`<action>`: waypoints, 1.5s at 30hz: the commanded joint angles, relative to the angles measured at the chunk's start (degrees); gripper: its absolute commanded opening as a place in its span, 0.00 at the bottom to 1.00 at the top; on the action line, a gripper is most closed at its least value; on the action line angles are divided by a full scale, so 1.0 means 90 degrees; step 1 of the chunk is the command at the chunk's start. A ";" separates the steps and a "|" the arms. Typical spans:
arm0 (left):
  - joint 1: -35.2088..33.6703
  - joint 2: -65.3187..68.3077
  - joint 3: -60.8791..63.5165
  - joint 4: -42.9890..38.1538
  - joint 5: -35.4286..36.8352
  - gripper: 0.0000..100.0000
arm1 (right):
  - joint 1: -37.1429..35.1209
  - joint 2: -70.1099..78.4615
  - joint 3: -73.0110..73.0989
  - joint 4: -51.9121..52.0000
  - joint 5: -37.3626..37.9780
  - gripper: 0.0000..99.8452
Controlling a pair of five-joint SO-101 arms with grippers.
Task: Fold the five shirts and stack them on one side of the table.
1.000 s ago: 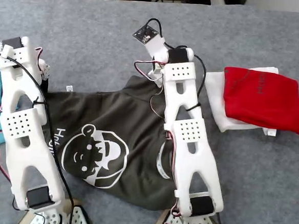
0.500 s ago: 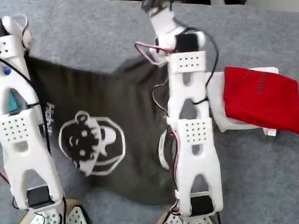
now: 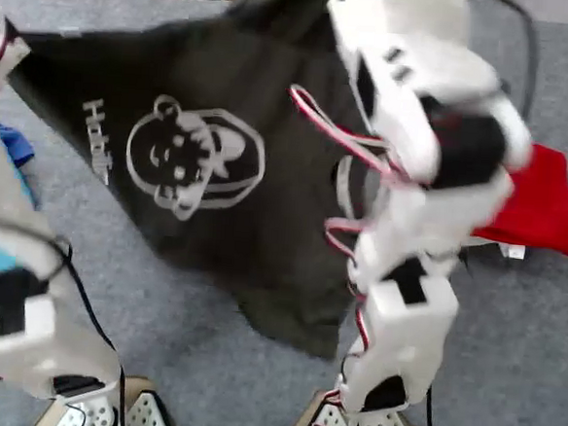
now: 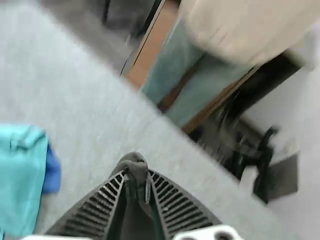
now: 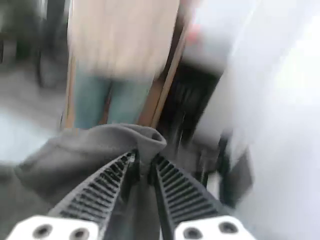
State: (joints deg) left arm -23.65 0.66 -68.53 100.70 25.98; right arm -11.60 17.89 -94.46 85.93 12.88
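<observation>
Tools (image 4: pixel 136 186) (image 5: pixel 142 172) around shirt (image 3: pixel 267 173) edge

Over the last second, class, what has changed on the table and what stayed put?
Both arms rose, lifting the dark olive fabric shirt up from the grey table toward its far edge, left claw and right claw clamped on it. The folded red shirt stayed put.

High view looks down; wrist views face across the table (image 4: pixel 60 100).
</observation>
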 commanded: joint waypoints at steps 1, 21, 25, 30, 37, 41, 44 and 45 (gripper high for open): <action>-0.0024 -0.1114 0.0063 0.0010 -0.0518 0.03 | 0.0107 -0.1031 -0.0073 -0.0694 -0.0098 0.01; 0.0015 -0.6007 0.3736 0.0010 -0.2305 0.03 | 0.0147 -0.3590 -0.0054 0.1670 -0.0059 0.01; 0.0024 -0.6779 0.4654 0.0000 -0.2266 0.03 | 0.0615 -0.4107 0.0337 0.1651 -0.0059 0.01; 0.0015 -0.6994 0.5328 -0.0010 -0.2295 0.03 | 0.1319 -0.4811 0.1529 0.1143 -0.0039 0.01; -0.0034 -0.7043 0.5719 -0.0762 -0.2256 0.03 | 0.0830 -0.5436 0.2740 -0.0440 0.0371 0.01; -0.0044 -0.7043 0.5495 -0.1084 -0.2295 0.03 | 0.0381 -0.5602 0.3043 -0.0518 0.0449 0.01; -0.0044 -0.7043 0.5280 -0.1074 -0.2305 0.03 | 0.0361 -0.5612 0.3062 -0.0684 0.0547 0.01; -0.0034 -0.7043 0.5231 -0.1065 -0.2305 0.03 | 0.0361 -0.5612 0.3062 -0.0801 0.0674 0.01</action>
State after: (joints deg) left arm -23.82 -62.64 -19.21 92.35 5.67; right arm -7.56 -32.48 -67.12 81.71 16.92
